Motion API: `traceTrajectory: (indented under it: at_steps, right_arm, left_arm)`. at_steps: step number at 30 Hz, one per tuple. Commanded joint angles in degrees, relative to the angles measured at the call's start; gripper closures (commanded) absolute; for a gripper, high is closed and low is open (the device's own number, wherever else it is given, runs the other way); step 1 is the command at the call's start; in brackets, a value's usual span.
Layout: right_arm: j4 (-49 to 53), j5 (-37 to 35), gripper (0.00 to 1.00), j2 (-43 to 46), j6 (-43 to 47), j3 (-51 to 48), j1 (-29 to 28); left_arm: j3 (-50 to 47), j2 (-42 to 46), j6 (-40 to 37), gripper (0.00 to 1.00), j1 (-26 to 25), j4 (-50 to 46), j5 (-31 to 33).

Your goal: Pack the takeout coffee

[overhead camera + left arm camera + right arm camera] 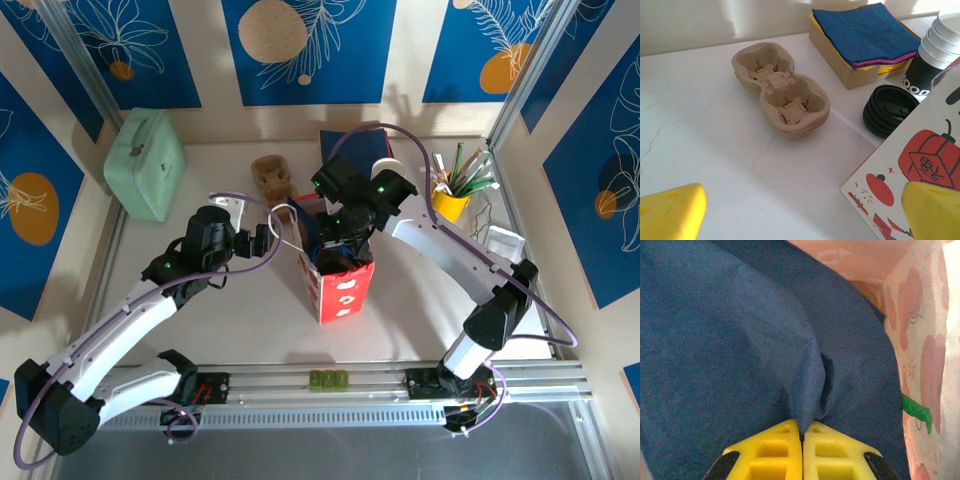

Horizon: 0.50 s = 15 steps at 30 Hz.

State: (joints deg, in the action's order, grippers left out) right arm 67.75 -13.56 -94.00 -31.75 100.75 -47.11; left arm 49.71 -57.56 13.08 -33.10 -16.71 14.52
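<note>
The blue napkin (740, 340) is pinched at a fold by the right gripper (802, 426), whose jaws are pressed together. It is held down inside the paper bag (342, 288), which stands at the middle of the table (250, 330). The left gripper (802, 210) is spread wide and grasps nothing, just beside the bag's left wall. Whether the takeout coffee stands in the bag beneath the napkin cannot be told. The napkin is best lowered flat and let go low, clear of the walls. The bag should be steadied from the left so that it is not tipped.
</note>
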Motion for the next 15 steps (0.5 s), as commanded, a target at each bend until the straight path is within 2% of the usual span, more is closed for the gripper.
traceTrajectory:
  at_steps: [1,15]
  right_arm:
    - [2.86,-3.04,1.00,-0.99,0.02,0.68,-0.94]
    - [1.56,-10.91,1.00,-3.37,0.46,-2.82,-4.50]
  left_arm:
    - [-0.85,-0.30,0.17,0.01,0.76,1.24,-1.00]
    - [-1.37,-0.50,0.72,0.01,0.77,1.33,-1.07]
